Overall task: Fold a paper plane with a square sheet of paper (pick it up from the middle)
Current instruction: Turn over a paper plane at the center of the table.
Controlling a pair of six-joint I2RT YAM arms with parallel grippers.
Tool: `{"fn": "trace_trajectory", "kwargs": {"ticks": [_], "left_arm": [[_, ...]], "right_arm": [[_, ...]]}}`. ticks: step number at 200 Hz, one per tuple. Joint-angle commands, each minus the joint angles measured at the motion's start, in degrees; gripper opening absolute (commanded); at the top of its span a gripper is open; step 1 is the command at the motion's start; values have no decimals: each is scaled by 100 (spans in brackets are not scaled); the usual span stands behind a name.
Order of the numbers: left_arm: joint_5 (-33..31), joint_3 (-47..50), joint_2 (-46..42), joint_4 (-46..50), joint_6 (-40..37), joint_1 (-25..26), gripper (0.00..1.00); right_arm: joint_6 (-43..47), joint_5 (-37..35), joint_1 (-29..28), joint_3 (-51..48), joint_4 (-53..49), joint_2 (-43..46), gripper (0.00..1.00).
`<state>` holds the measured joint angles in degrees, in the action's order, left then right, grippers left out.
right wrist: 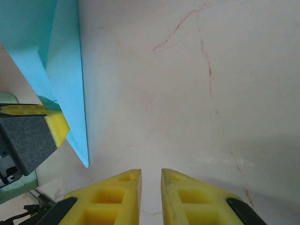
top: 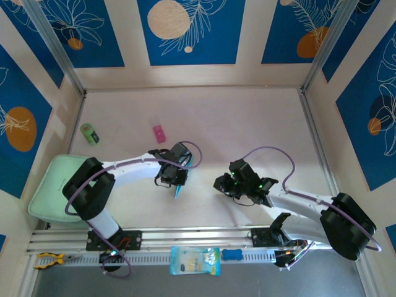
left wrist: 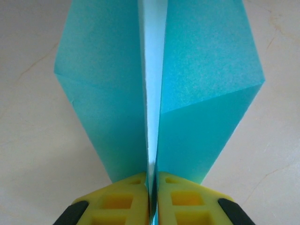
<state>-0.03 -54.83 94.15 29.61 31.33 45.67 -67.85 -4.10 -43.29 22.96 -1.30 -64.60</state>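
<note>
Plane (left wrist: 201, 70) folded to dart; left tool (left wrist: 151, 183) clamped on its centre crease. Right tool (right wrist: 151, 176) barely ajar, empty. Seems final step: next, lower to bench (left wrist: 28, 140), release cleanly.

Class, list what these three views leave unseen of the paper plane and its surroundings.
Top view: paper plane mostly hidden beneath the left gripper.
Left wrist view: its far end cut off by the top edge.
Right wrist view: its upper part cut off at the corner.
</note>
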Motion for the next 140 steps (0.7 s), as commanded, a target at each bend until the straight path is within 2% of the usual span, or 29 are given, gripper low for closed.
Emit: {"fn": "trace_trajectory", "kwargs": {"ticks": [1, 140], "left_arm": [[78, -80, 117, 112, -57, 54, 13], [-102, -192, 564, 233, 159, 115, 19]], "right_arm": [[-37, 84, -42, -56, 22, -70, 19], [126, 162, -31, -39, 2, -42, 19]]}}
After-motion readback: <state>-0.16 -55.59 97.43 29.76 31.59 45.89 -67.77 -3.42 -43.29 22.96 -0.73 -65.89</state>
